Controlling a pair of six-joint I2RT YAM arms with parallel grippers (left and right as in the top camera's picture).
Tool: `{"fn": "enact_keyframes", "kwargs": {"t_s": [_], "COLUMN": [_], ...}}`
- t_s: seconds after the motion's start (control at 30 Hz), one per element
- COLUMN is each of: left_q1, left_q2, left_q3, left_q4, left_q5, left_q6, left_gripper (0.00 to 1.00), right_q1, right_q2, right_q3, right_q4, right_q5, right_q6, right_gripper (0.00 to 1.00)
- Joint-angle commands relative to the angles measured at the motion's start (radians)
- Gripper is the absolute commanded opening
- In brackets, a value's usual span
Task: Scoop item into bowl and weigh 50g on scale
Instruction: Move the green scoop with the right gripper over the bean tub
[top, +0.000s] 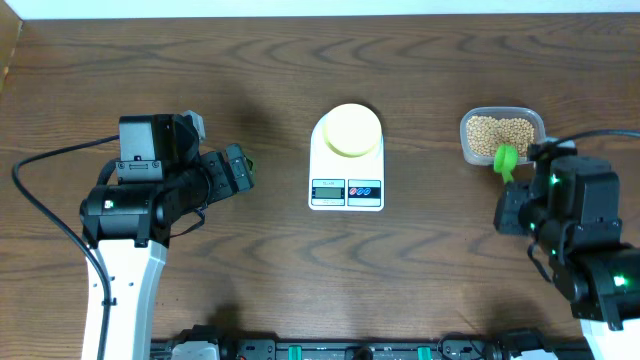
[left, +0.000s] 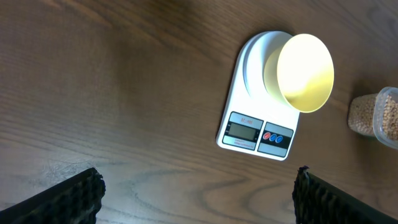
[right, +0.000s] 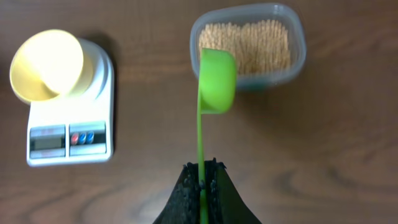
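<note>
Tan-beige round beans (right: 255, 43), pea-sized, heaped loose in clear rounded-rectangular plastic tub (right: 297, 59) at right side of dark wood-grain table (top: 250, 260). Probably light, hard and smooth: apt to roll, bounce and scatter off any tilted surface, so not for pinching singly. Better lifted with bright green plastic measuring scoop (right: 216, 74), gripped at end of thin handle between tightly shut jaws of right gripper (right: 202, 186). Cup of scoop poised over near rim of tub, seemingly empty; well above rim, not touching it. Thin, long handle likely somewhat springy, so steady, level carrying advised.

Pale yellow shallow round bowl (right: 46, 62) seated on platform of white digital kitchen scale (right: 68, 137), empty, at middle of table, well apart from tub. Bowl probably light and easily knocked off centre; best left untouched, filled from above.

Left gripper (left: 196, 186) off to left of scale, jaws spread wide, holding nothing.

Edges to mind: raised wall of tub on way in and out; rim of bowl, narrower than scale, a small target for pouring. Bare wood between tub and scale, open for sideways travel of loaded scoop. Plenty of free table on left as well.
</note>
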Motion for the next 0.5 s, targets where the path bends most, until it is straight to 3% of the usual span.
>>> {"fn": "enact_keyframes", "kwargs": {"t_s": [0.0, 0.2, 0.47], "left_q1": [0.006, 0.006, 0.006], "left_q2": [-0.005, -0.005, -0.005], "left_q3": [0.022, 0.022, 0.022], "left_q4": [-0.002, -0.021, -0.032], "left_q5": [-0.006, -0.006, -0.006], "left_q6": [0.01, 0.01, 0.009], "left_gripper": [0.98, 0.98, 0.98], "right_q1": [-0.018, -0.061, -0.14], "right_q2": [0.046, 0.196, 0.385], "right_q3": [0.02, 0.058, 0.361], "right_q4": [0.052, 0.066, -0.096], "right_q5": [0.038, -0.002, -0.098], "right_q6": [-0.087, -0.138, -0.145], "right_gripper": [0.01, 0.01, 0.01]}}
